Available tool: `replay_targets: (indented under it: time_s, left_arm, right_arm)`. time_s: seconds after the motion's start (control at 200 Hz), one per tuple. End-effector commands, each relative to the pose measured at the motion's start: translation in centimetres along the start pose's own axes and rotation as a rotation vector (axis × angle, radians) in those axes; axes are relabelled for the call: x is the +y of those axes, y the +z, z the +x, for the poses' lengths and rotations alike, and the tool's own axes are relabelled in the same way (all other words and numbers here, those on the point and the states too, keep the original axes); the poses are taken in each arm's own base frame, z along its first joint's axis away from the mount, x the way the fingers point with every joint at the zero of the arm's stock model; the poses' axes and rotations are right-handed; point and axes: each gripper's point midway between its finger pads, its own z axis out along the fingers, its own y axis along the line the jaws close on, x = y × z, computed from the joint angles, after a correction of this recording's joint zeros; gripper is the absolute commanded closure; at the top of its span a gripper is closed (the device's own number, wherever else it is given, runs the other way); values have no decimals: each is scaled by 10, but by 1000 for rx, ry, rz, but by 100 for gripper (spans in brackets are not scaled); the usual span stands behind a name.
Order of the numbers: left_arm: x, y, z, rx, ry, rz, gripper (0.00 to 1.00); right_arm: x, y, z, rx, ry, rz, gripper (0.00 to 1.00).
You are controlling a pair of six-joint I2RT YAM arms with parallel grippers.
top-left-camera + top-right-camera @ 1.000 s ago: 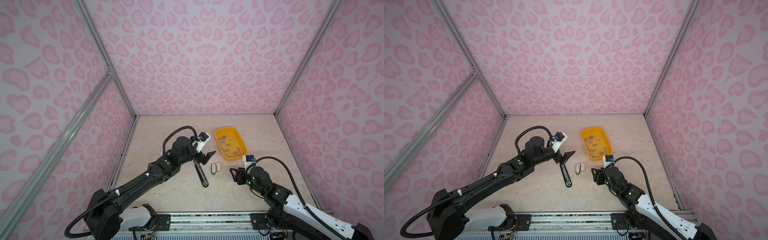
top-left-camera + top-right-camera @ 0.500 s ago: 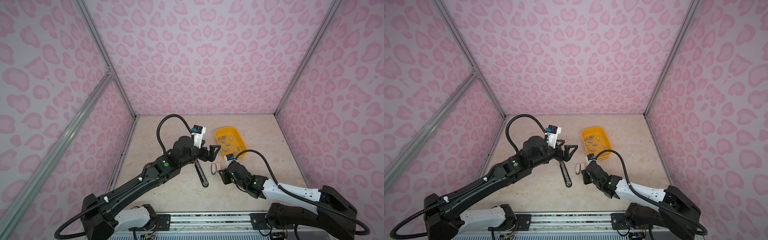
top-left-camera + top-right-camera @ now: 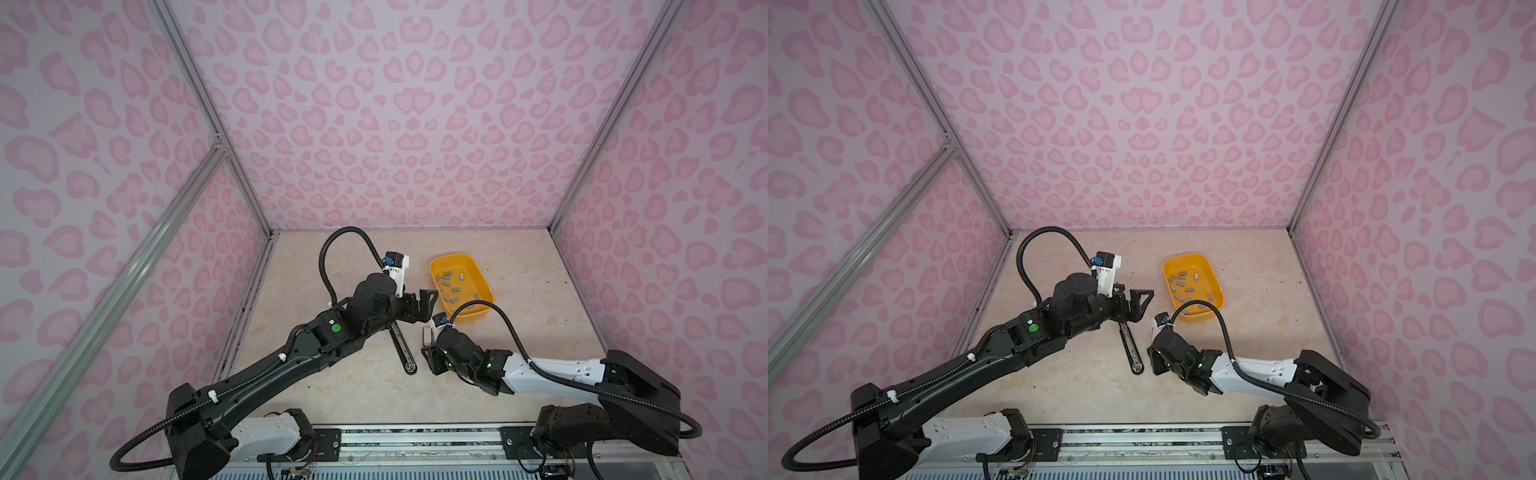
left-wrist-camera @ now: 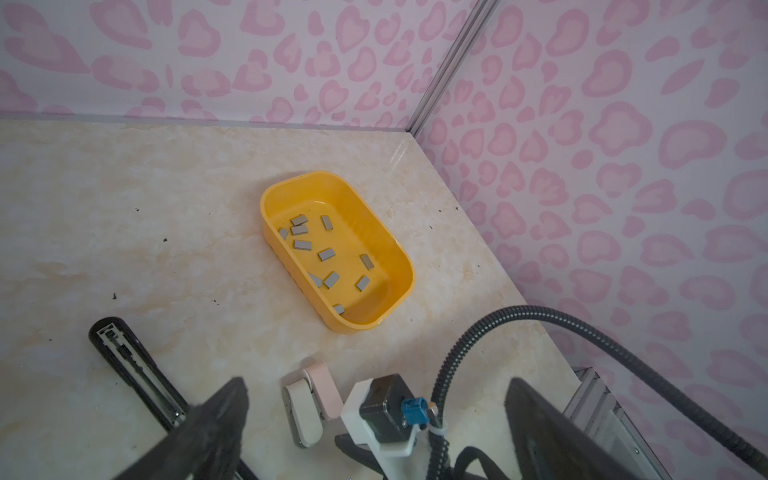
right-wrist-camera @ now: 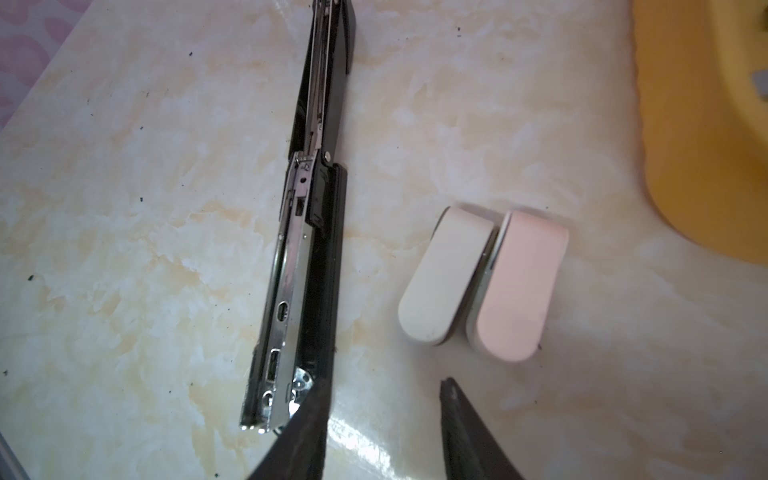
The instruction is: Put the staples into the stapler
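Observation:
A long black stapler [image 5: 307, 249] lies opened flat on the table, its metal magazine facing up; it also shows in both top views [image 3: 403, 349] [image 3: 1131, 349]. The staples [image 4: 328, 253], several small grey strips, lie in a yellow tray [image 4: 266, 199] [image 3: 457, 257]. My right gripper [image 5: 385, 384] hovers low and open, with nothing between its fingers. One finger overlaps the black stapler's near end. My left gripper [image 3: 424, 307] [image 4: 376, 380] hangs wide open and empty above the table, between the black stapler and the tray.
A small white stapler [image 5: 444, 278] and a small pink stapler [image 5: 515, 286] lie side by side just beyond my right fingertips. My right wrist camera [image 4: 386, 409] and its cable [image 4: 540, 316] sit below the left gripper. Pink patterned walls enclose the table.
My right arm has swung left from the table's right side to the black stapler's near end. My left gripper has risen and shifted slightly toward the tray.

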Motion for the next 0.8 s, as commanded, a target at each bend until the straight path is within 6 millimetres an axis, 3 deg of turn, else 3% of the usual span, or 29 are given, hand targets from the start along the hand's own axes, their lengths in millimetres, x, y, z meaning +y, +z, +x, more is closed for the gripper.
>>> replay_targets:
  time_s: [0.0, 0.365, 0.665, 0.795]
  left_arm:
    - [3, -2, 2, -1, 35, -10, 2]
    - [24, -19, 10, -31, 84, -45, 2]
    - [37, -33, 6, -57, 50, -44, 2]
    - [43, -36, 5, -62, 45, -53, 2]
  right_arm:
    - [1, 7, -6, -23, 9, 13, 53]
    - [-25, 28, -5, -8, 1, 146, 43]
    - [-51, 27, -3, -24, 11, 204, 16]
    - [-56, 23, -3, -29, 2, 212, 15]
